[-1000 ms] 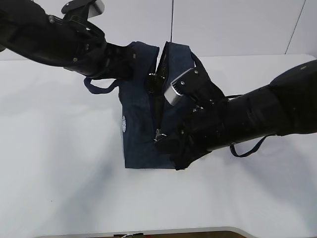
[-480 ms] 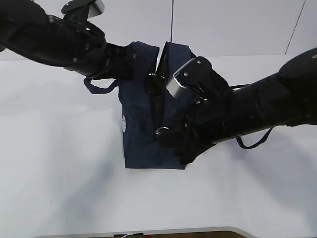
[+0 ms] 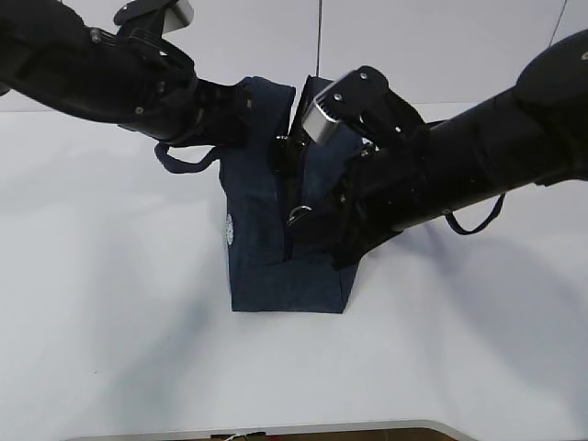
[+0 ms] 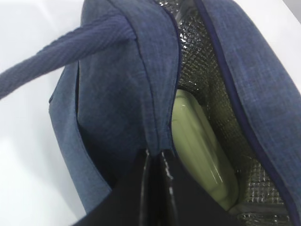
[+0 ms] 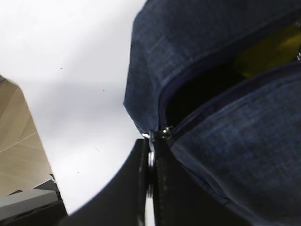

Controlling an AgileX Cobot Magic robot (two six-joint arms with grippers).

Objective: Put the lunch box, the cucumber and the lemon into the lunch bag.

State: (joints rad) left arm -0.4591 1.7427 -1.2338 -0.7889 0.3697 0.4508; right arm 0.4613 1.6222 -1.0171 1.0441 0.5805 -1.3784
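Observation:
The navy lunch bag [image 3: 262, 243] stands mid-table, its top slit partly open. My left gripper [image 4: 157, 154] is shut on the fabric rim at the bag's far end [image 3: 250, 103]. Inside, against the foil lining [image 4: 209, 94], lies the lunch box's sage-green lid [image 4: 197, 146]. My right gripper [image 5: 150, 147] is shut on the metal ring pull [image 5: 151, 159], which sits midway along the zipper [image 3: 299, 218]. A yellow patch of the lemon [image 5: 270, 49] shows deep in the opening. The cucumber is hidden.
One loop handle [image 3: 184, 161] hangs off the bag's left side, the other [image 3: 476, 220] is hidden behind the right arm. White table [image 3: 110, 303] spreads around the bag; its front edge [image 3: 276, 429] runs near the bottom.
My right gripper has drawn the ring pull along the zipper toward the bag's far end, and the open slit is shorter. The left arm has held still.

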